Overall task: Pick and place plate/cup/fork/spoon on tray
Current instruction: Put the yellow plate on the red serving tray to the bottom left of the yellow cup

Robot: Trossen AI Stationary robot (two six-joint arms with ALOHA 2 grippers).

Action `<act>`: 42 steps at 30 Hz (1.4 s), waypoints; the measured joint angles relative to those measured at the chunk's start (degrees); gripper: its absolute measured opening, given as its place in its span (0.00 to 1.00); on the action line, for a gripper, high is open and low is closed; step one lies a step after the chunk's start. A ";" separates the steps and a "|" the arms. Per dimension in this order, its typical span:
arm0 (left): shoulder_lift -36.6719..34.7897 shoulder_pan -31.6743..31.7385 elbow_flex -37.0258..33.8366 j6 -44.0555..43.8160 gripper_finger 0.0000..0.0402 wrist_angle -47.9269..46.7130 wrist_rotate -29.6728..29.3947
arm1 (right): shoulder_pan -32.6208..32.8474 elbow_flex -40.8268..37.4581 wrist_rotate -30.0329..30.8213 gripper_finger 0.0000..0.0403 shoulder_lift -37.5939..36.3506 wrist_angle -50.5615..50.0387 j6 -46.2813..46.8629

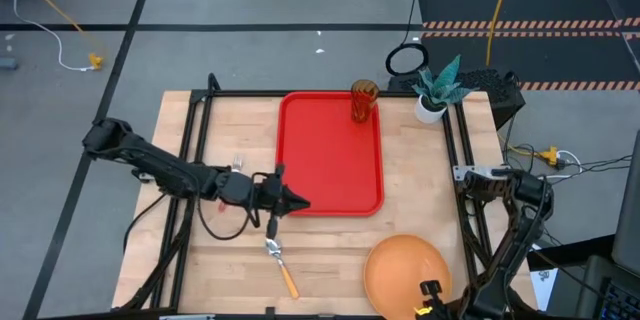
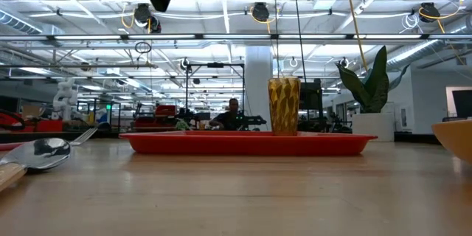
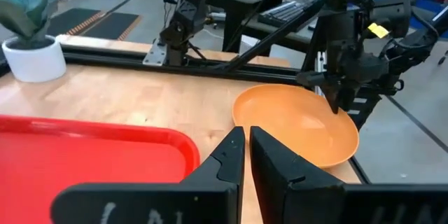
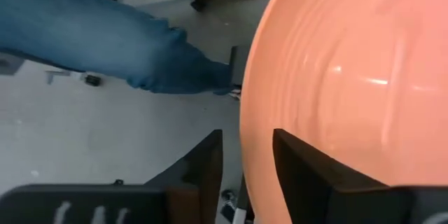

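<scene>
The red tray point(image 1: 330, 155) lies mid-table. The amber cup point(image 1: 363, 100) stands upright in its far right corner. My left gripper point(image 1: 295, 200) hovers shut by the tray's near left corner point(image 3: 175, 147), holding nothing. The spoon point(image 1: 281, 265) lies flat on the table near the front edge. Behind its bowl point(image 2: 40, 151), the low view shows silver fork tines point(image 2: 85, 136). The orange plate point(image 1: 405, 275) sits at the near right. My right gripper point(image 1: 430, 292) is at the plate's near rim, open, one finger on either side of it. My right gripper comes slanting down from the table's near side, and the plate's near rim point(image 4: 253, 155) runs between its two fingers. One finger point(image 4: 301, 171) lies over the plate's face. The other point(image 4: 206, 164) stands off the rim with a gap. Whether the first finger touches, I cannot tell.
A white pot with a teal plant point(image 1: 435, 95) stands at the far right corner. Black frame rails point(image 1: 195, 130) run along both sides of the table. A person's leg in jeans point(image 4: 105, 35) shows on the floor beyond the table's near edge.
</scene>
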 joint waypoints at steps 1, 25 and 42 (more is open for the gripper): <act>0.38 0.00 0.01 -0.58 0.06 -0.05 -0.01 | 0.00 0.00 -0.04 0.26 0.25 0.04 -0.30; 3.14 -0.49 0.01 -4.70 0.06 1.13 0.01 | 0.00 13.65 3.37 0.00 0.14 -14.93 -3.65; 10.21 -2.51 -0.02 -4.69 0.06 -0.90 0.28 | -5.64 33.19 7.22 0.00 0.14 -35.96 -9.16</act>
